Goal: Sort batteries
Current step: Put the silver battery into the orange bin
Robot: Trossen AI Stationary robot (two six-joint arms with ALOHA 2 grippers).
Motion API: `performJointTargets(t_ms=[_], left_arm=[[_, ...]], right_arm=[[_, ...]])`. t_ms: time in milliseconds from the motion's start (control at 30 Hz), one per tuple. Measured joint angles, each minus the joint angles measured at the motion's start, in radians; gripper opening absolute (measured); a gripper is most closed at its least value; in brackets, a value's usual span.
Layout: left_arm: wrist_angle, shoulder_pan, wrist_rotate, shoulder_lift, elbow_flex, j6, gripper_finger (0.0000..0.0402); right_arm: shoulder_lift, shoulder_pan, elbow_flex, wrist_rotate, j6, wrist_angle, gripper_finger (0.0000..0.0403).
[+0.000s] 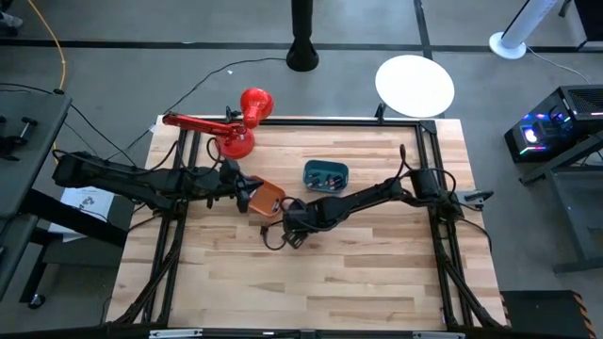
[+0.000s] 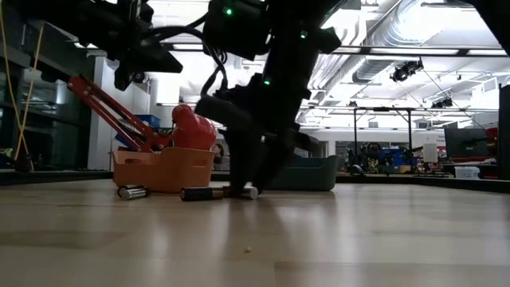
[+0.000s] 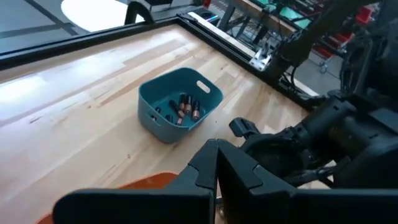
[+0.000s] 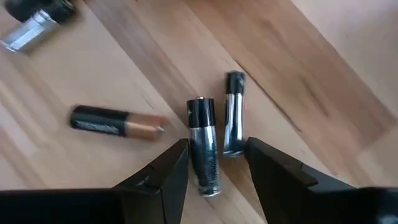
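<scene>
1. High view: the left tool (image 1: pixel 247 195) hovers over the orange bin (image 1: pixel 267 199), fingers pressed together, holding nothing.
2. The right tool (image 4: pixel 214 165) is spread low over the bench (image 1: pixel 377 273), straddling a silver-black battery (image 4: pixel 204 146); a thinner one (image 4: pixel 233 112) lies beside it.
3. Copper-tipped batteries (image 3: pixel 183 107) fill the teal bin (image 3: pixel 155 118); their labels are unreadable.

Both robot arms are matte black, built of slim jointed segments with loose black cables looping alongside them. The right gripper (image 4: pixel 214 163) has two dark, angular, wedge-shaped fingers. Small green indicator lights glow on the black arm housings in the low view.
</scene>
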State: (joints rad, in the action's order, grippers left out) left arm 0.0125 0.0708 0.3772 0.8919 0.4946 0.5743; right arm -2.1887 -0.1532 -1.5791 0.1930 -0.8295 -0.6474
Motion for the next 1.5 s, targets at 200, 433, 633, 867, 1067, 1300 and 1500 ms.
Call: performJointTargets(t_ms=[200,433,633,867,1067,1300,1500], left_arm=[[0.007,0.0,0.019,0.0,0.0,0.017,0.0],[0.009,0.0,0.048,0.0,0.0,0.018,0.0],[0.078,0.0,0.052,0.0,0.0,0.016,0.0],[0.154,-0.005,0.052,0.0,0.0,-0.01,0.0],[0.187,-0.034,0.052,0.0,0.0,0.017,0.0],[0.241,-0.059,0.047,-0.001,0.0,0.025,0.0],[0.248,-0.064,0.046,0.0,0.0,0.025,0.0]], right_arm=[[0.005,-0.01,-0.003,0.014,0.066,-0.14,0.016],[0.007,-0.033,0.007,0.042,0.132,-0.218,0.0156],[0.016,-0.032,-0.027,0.039,0.207,-0.213,0.0139],[0.068,0.044,-0.086,0.007,0.318,-0.211,0.0138],[0.06,0.163,-0.087,-0.027,0.335,-0.212,0.0138],[0.059,0.212,-0.044,-0.055,0.438,-0.222,0.0138],[0.059,0.212,0.038,-0.018,0.472,-0.214,0.0138]])
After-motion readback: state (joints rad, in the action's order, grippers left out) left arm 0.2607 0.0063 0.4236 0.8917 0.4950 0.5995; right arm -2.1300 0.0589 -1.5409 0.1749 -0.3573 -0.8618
